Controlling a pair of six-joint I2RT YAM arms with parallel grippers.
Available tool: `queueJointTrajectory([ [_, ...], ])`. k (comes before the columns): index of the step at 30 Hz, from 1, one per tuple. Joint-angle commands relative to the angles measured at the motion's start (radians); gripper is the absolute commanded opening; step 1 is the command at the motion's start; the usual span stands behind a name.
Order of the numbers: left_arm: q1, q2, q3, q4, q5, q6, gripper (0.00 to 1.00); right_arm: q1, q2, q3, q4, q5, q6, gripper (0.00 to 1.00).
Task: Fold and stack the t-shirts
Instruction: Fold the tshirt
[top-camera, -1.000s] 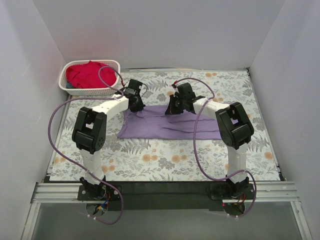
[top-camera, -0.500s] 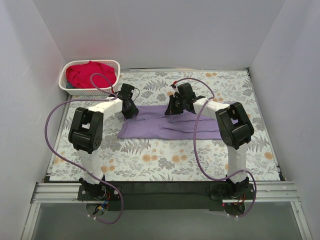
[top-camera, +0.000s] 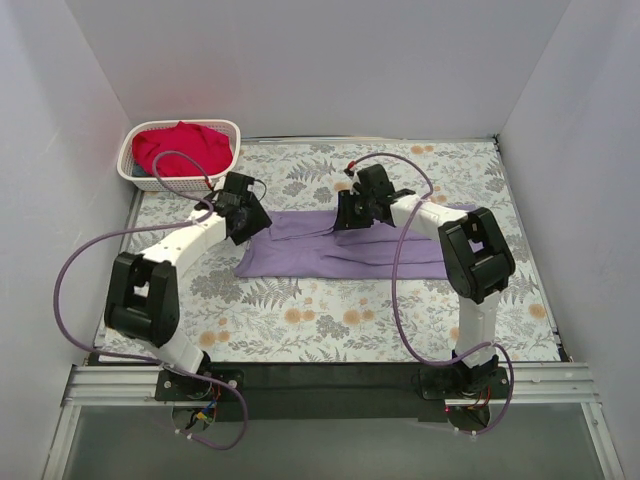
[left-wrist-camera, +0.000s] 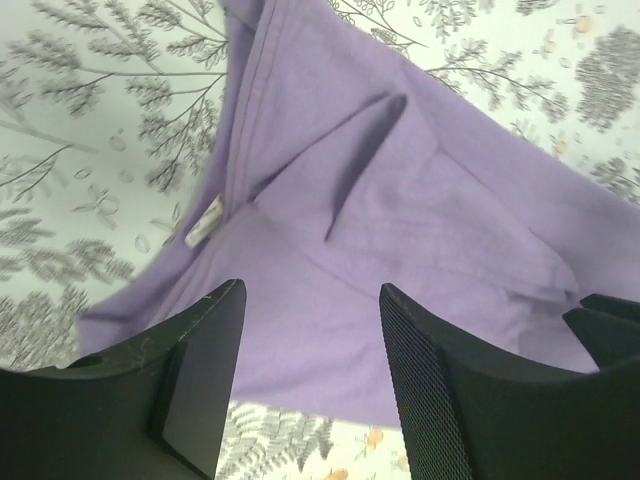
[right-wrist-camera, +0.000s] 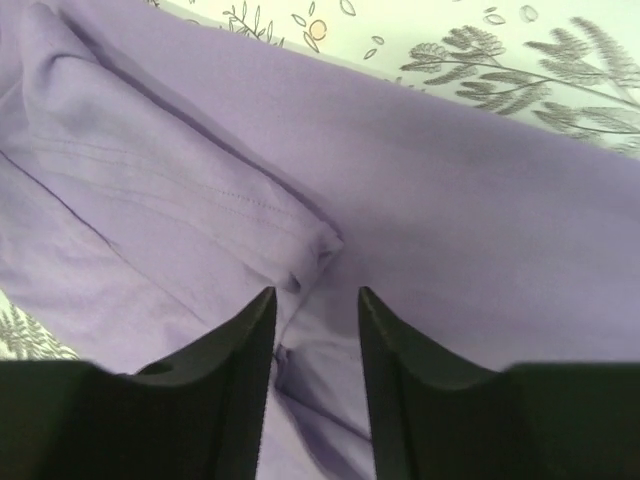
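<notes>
Top external view: the left arm (top-camera: 170, 255) folds back to a low elbow near the table's left edge, and its forearm slants up and right, which sets the left gripper (top-camera: 243, 212) over the left end of the plain lavender cloth t-shirt (top-camera: 330, 252). The right arm (top-camera: 475, 262) rises to a raised elbow and stretches left, placing the right gripper (top-camera: 355, 212) on the shirt's far edge near its middle. Seen from the left wrist, the left gripper (left-wrist-camera: 310, 300) hangs half open and empty above the lavender cloth (left-wrist-camera: 400, 200), beside a small white label (left-wrist-camera: 205, 222). Seen from the right wrist, the right gripper (right-wrist-camera: 316, 295) is part-open, its tips low at the cloth on either side of a raised fold (right-wrist-camera: 300, 240); whether the pads touch that fold cannot be told. The shirt lies spread crosswise on the flowered table cover (top-camera: 300, 322), and its right end is hidden behind the right arm. The bright red t-shirt (top-camera: 180, 148) sits bunched in the white lattice basket (top-camera: 228, 128) in the far left corner, its lower part screened by the basket wall. A dark shape at the right edge of the left wrist view is cut off. Bare cover shows on the near side of the shirt and at the far right; white walls (top-camera: 330, 70) close in three sides.
</notes>
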Motion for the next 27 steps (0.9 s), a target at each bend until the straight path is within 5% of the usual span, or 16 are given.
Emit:
queueJointTrajectory([
  [1,0.005,-0.151,-0.069,-0.020,-0.026,0.001,0.53,-0.007,-0.151,-0.012,-0.054,0.090,-0.096,0.41],
  [7,0.003,-0.264,-0.210,-0.009,-0.003,0.018,0.53,-0.002,-0.321,-0.157,-0.106,0.136,-0.142,0.41],
  [15,0.003,-0.162,-0.250,0.020,-0.034,0.021,0.24,0.020,-0.409,-0.344,-0.111,0.116,-0.113,0.41],
  [27,0.006,-0.101,-0.328,-0.086,-0.152,-0.051,0.09,0.123,-0.358,-0.387,-0.054,0.212,0.019,0.30],
])
